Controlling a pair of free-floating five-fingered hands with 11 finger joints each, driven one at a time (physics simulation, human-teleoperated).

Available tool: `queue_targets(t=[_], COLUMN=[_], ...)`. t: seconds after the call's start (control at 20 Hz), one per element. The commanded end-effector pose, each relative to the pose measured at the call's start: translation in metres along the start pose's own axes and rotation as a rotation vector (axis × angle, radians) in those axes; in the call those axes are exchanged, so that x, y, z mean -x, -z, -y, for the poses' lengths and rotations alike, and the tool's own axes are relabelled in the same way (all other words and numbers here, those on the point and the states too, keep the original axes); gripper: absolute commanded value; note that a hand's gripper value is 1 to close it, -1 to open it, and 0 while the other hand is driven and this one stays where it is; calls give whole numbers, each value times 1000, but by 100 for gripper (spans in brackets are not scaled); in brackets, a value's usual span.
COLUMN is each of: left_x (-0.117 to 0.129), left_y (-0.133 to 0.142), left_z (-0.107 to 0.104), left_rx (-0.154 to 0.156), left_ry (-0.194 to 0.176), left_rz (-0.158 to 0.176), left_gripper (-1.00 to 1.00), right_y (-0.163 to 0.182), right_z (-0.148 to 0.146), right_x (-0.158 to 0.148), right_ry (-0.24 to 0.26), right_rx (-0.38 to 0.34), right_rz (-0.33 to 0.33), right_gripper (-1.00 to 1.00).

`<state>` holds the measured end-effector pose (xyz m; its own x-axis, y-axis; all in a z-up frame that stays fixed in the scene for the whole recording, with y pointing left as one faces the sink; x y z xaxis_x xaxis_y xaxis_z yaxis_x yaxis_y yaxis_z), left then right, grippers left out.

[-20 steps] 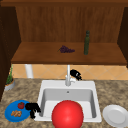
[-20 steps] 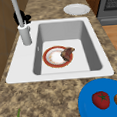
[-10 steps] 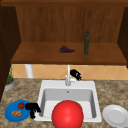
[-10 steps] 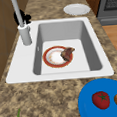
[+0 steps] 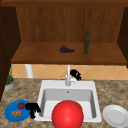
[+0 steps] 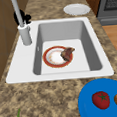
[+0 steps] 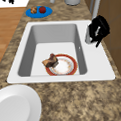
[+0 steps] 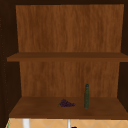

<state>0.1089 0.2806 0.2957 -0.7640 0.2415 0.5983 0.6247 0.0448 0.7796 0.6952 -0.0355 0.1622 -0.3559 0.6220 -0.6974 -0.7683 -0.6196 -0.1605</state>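
My right hand (image 5: 75,74) hovers at the back of the white sink (image 5: 45,87), right beside the faucet (image 5: 68,75). From the right side, this hand (image 7: 99,27) looks curled round the faucet's small handle. It also peeks out behind the spout as the hand (image 6: 21,17) in the left side view. My left hand (image 5: 32,108) hangs relaxed clear of a blue plate (image 5: 10,113) holding a tomato (image 5: 21,105) and a brown pastry (image 5: 16,113). In the basin lies a red-rimmed plate (image 6: 45,58) with a brown lump (image 6: 67,53) on it.
A large red round shape (image 5: 67,115) covers the sink's front in the front view. A white plate (image 5: 115,115) rests on the granite counter to the right. The wooden shelf above carries grapes (image 8: 66,103) and a green bottle (image 8: 86,96). A potted plant (image 5: 8,80) stands at far left.
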Motion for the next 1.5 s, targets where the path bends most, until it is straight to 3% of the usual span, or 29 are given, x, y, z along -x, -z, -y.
queue_targets(t=[0.0,0.45,0.6,0.65,0.7,0.85,0.95,1.2,1.45], left_x=[0,0,0,0,0,0,0,0,0], left_y=[0,0,0,0,0,0,0,0,0], left_z=[0,0,0,0,0,0,0,0,0], left_rx=[0,0,0,0,0,0,0,0,0], left_ry=[0,0,0,0,0,0,0,0,0], left_rz=[0,0,0,0,0,0,0,0,0], left_gripper=[0,0,0,0,0,0,0,0,0], right_y=[0,-1,0,1,0,-13,-19,-36,-48], right_z=[5,5,3,4,0,6,12,19,3], right_x=[-10,-9,-5,-9,0,16,23,41,74], right_ry=[60,60,36,15,6,-11,44,75,88], right_rx=[38,35,23,9,2,-18,-54,-58,18], right_rz=[104,109,133,39,7,37,71,121,171], right_gripper=[100,100,100,100,-100,-100,-100,-100,-100])
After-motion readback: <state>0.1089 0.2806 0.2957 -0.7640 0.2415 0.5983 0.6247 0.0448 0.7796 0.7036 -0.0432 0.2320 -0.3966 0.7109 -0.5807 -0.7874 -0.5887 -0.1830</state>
